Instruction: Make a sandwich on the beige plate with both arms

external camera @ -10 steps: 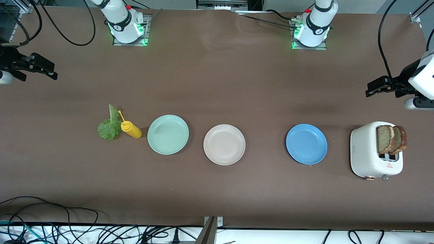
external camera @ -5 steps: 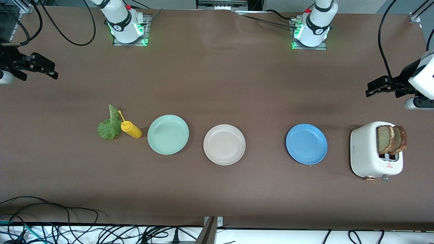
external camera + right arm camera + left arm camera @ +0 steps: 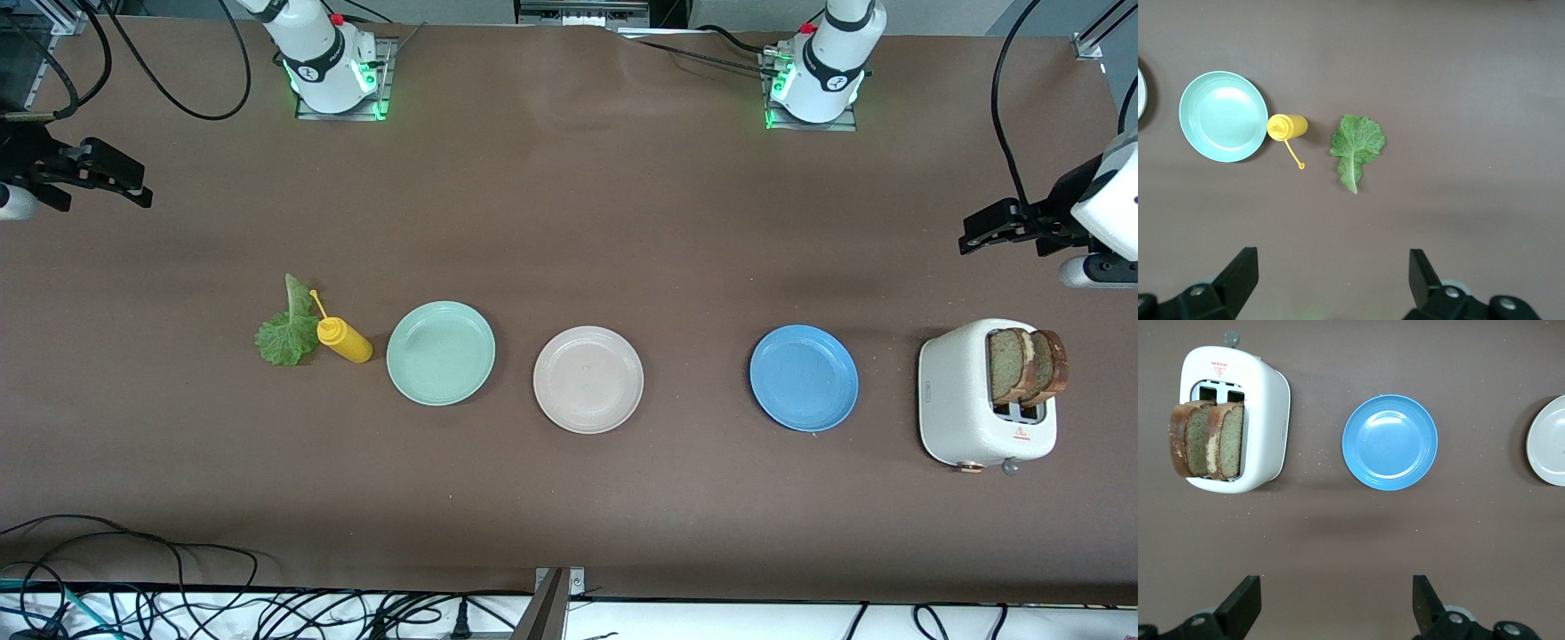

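Left wrist view: left gripper spread wide, empty, over bare table near white toaster at left arm's end. Two brown bread slices upright in slots. Right gripper likewise wide, empty, over table near ruffled lettuce leaf. Nothing shifted since second ago; assembly unstarted. Beige plate round, shallow, bare, between mint and blue plates.

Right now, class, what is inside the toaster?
Two slices of brown bread stand upright in the slots of the white toaster, tops sticking out. Their lower ends are hidden inside the toaster, so what else the slots hold cannot be seen.
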You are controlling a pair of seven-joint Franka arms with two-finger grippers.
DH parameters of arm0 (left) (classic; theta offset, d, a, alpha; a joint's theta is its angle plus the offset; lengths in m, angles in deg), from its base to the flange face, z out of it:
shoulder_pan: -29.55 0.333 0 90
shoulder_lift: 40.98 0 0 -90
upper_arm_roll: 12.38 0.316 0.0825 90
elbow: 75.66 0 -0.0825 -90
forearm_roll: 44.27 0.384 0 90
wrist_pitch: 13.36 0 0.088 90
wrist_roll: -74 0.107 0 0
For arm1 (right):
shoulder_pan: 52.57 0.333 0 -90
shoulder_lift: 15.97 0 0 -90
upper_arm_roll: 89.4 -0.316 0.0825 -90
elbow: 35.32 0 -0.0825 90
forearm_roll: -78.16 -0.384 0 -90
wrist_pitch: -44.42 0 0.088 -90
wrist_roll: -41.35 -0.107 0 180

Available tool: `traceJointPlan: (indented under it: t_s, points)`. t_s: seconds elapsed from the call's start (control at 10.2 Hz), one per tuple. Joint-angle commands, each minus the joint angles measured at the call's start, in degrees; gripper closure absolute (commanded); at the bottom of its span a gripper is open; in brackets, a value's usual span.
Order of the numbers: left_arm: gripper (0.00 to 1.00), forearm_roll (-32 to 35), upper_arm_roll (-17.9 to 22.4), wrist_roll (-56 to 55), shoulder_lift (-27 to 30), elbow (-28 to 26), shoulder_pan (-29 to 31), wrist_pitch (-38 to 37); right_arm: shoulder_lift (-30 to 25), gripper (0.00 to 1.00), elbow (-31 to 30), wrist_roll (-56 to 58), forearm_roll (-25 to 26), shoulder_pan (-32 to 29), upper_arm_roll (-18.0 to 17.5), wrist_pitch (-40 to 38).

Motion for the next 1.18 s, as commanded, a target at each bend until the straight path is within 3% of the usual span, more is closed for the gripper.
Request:
traceJointPlan:
  t_s: [0.0, 1.08]
  points:
    - [0.0, -1.22, -0.01, -0.36, 0.37, 0.57, 0.03, -0.82, -0.47, 0.0, 0.39, 0.34, -0.68, 0.14, 0.22, -0.53]
    - [0.0, -0.51, 0.42, 1.57, -0.06, 0.48, 0.64, -0.56, -0.2, 0.0, 0.48, 0.34, -0.86, 0.05, 0.22, -0.27]
